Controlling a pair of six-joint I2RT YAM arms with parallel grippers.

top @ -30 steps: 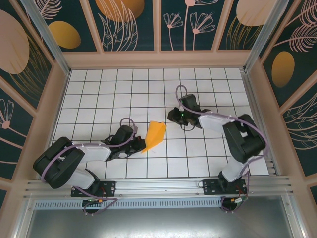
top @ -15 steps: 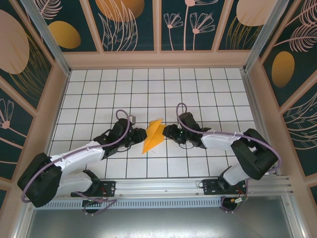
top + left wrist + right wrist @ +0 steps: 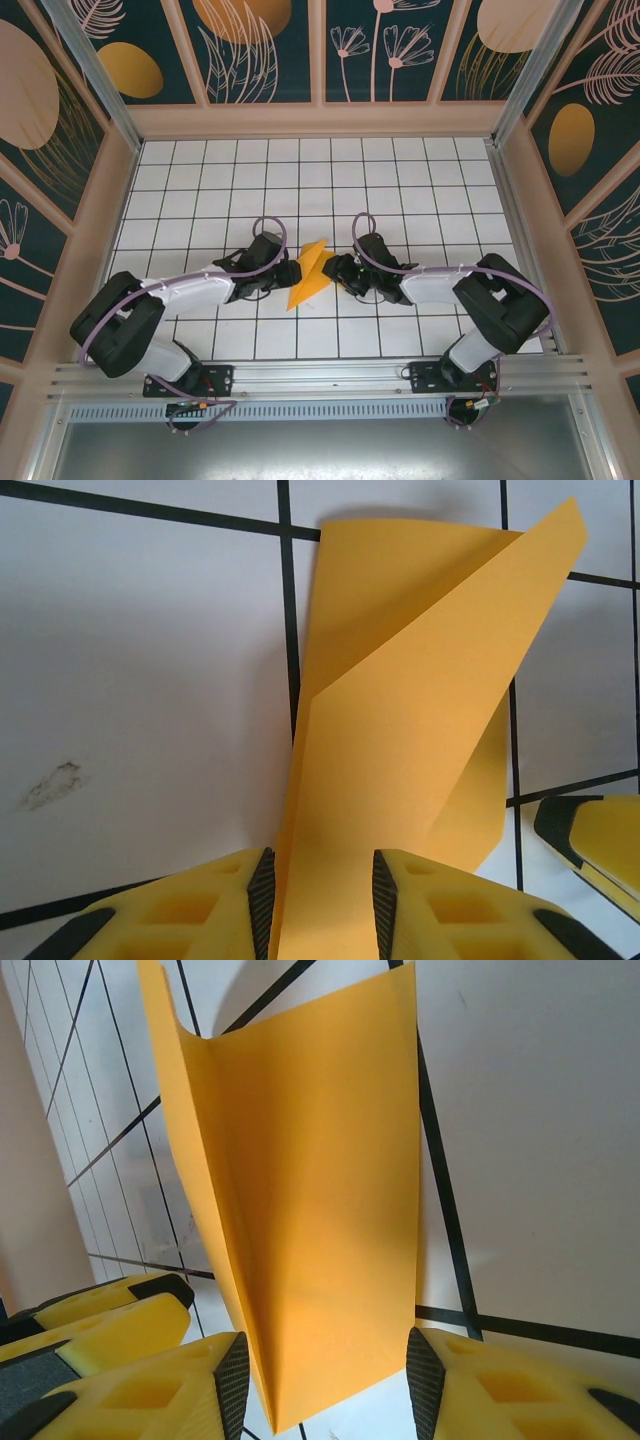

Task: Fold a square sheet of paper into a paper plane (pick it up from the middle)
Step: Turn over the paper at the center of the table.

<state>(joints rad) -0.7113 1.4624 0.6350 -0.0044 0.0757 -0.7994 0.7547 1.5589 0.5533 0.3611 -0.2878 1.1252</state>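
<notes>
- Top external view, starting at the left: the left gripper [image 3: 283, 270] reaches in low over the gridded table [image 3: 200, 180] and touches the left edge of the orange sheet of paper [image 3: 310, 272].
- From the left wrist camera its yellow fingers [image 3: 230, 900] stand parted. A folded part of the sheet runs up through the gap, and it looks loosely straddled rather than pinched.
- In the middle, between the two grippers, the sheet sits near the centre of the table, a little towards the arms. It is a narrow, creased, half-raised shape with one flap lifting off the tiles.
- On the right, the right gripper [image 3: 340, 272] meets the sheet's other edge. The right wrist camera shows its fingers [image 3: 440, 1380] apart too, with the lower corner of the paper hanging between them.
- Progress, as I judge it: a long crease and at least one diagonal fold are in. I see no sharp nose or pair of wings, so the shaping of the plane remains to be done.
</notes>
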